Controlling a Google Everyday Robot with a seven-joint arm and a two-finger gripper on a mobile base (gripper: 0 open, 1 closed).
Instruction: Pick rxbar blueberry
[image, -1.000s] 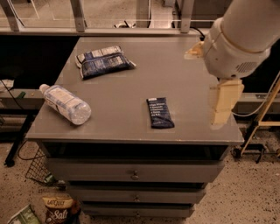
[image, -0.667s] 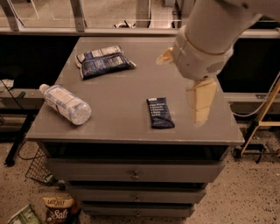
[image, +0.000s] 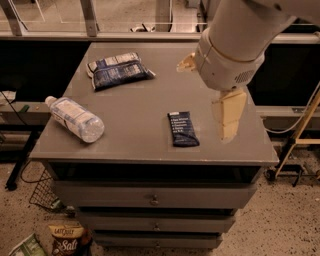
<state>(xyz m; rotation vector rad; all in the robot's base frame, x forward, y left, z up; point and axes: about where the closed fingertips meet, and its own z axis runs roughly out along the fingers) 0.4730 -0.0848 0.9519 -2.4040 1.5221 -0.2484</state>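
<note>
Dark navy, flat and rectangular, with lines of small white text, the rxbar blueberry (image: 183, 129) lay near the front of the grey table (image: 150, 90). A clear water bottle (image: 75, 119) lay on its side at the left. The gripper (image: 228, 119) hung just right of the bar, apart from it; it was fully open.

Single arm (image: 245, 30) enters from top right, its thick white wrist housing angled down and to the left; cream-coloured hand (image: 228, 116) hangs from the underside of the housing, pointing downward, above the right side of the worktop (image: 135, 107) near its front edge
</note>
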